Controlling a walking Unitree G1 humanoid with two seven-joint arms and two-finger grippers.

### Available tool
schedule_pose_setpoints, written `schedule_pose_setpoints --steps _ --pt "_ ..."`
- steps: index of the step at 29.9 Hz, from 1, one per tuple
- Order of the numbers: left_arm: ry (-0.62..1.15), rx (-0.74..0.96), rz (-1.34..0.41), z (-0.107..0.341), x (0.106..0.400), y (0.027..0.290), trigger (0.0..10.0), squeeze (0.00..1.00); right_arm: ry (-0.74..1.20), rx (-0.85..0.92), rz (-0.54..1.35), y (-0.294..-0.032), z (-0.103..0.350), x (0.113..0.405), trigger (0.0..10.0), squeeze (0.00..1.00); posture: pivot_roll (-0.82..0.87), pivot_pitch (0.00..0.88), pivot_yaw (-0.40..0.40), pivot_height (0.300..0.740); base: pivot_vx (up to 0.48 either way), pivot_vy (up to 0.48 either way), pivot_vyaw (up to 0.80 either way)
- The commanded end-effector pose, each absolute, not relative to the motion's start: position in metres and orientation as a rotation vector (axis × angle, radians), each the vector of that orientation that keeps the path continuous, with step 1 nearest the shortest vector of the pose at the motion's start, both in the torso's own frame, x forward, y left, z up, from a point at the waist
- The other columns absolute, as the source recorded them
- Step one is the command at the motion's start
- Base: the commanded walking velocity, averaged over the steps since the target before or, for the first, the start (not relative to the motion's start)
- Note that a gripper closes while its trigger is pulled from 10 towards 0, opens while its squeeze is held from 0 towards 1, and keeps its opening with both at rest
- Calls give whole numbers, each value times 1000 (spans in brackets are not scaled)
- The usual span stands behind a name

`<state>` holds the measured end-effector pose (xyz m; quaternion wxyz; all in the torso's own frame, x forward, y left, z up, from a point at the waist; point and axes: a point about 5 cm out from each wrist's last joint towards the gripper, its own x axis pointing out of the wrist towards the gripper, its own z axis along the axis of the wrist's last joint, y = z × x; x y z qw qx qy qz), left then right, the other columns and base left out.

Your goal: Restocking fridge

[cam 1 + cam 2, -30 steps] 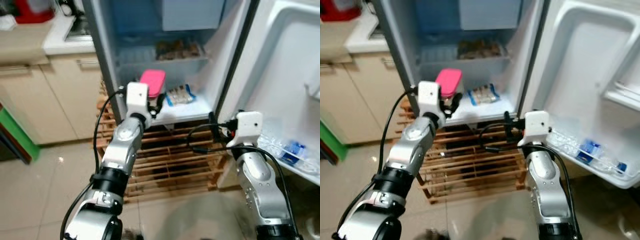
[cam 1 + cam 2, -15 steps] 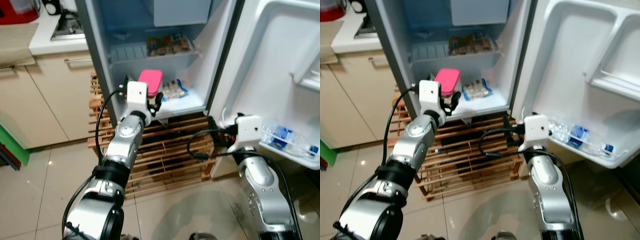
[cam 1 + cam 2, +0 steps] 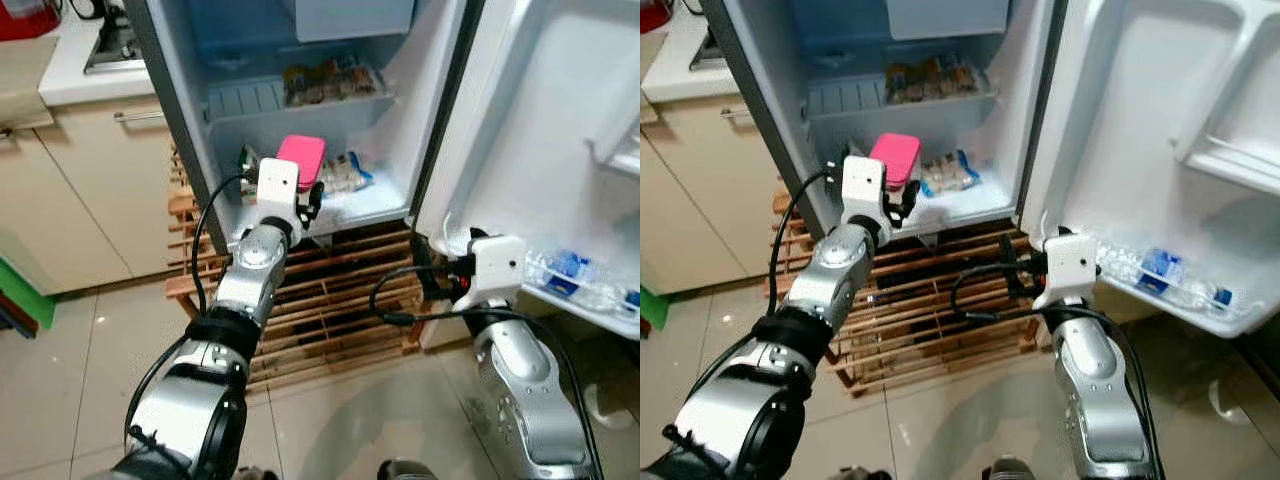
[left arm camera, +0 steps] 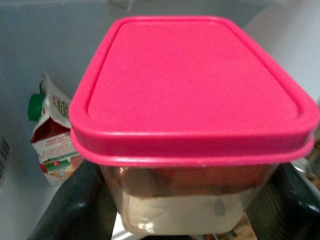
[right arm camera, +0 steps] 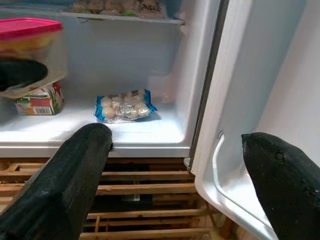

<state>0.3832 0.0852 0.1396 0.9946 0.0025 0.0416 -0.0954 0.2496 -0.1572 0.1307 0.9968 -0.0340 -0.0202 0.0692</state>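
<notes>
While the left claw (image 4: 175, 220) keeps pinching the pink-lidded container (image 3: 300, 163), it has reached over the fridge's bottom shelf (image 3: 365, 205), a juice carton (image 4: 50, 135) at its nine o'clock. Spread wide, the right claw (image 5: 175, 170) hangs by the door (image 3: 560, 130).

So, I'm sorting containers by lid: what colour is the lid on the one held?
Pink; the lid shows best in the left wrist view.

Bright pink lid on a clear rectangular plastic container (image 4: 192, 125) at frame centre; a green-capped red-and-white carton (image 4: 50, 132) at left; a blue-edged clear packet of pale round pieces (image 5: 123, 106); the pale wooden slatted rack (image 3: 340, 310) lower centre
</notes>
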Motion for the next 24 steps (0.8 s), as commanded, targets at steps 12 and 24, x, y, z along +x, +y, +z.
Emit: schedule_pose_setpoints --steps 12,24 --pt "26 -22 -93 167 399 88 10000 0 25 -91 155 -159 148 179 10000 0 -481 298 19 740 0 0 0" --pt "-38 14 87 187 408 115 10000 0 82 -111 195 -157 163 141 10000 0 -550 381 -15 740 0 0 0"
